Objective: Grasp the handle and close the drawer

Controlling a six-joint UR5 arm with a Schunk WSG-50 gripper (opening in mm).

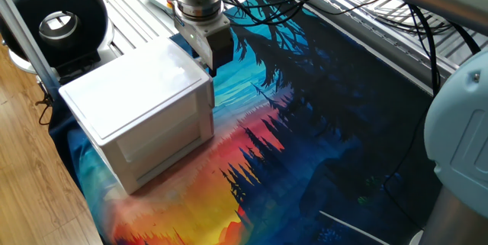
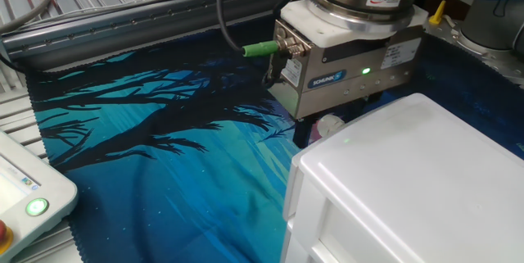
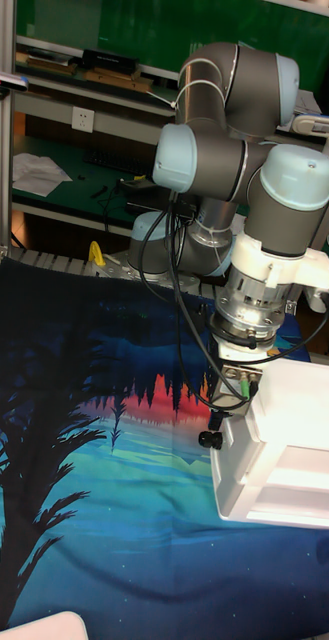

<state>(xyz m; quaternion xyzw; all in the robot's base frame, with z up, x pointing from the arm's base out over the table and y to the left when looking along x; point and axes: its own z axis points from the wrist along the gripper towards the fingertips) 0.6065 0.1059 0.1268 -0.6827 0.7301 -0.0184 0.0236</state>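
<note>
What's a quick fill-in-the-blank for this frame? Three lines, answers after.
1. The cabinet on the table is coloured ___.
2. The cloth under it is printed with dark silhouettes of ___.
3. The small light on the gripper glows ___.

Answers: white; trees; green.

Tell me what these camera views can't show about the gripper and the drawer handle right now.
- Gripper fingers: hidden in both fixed views, tucked behind the white cabinet; open or shut is unclear.
- Handle: not identifiable; the tall fixed view shows only a small dark knob by the gripper.
- Drawer: its right part is cut off by the tall view's edge.
</note>
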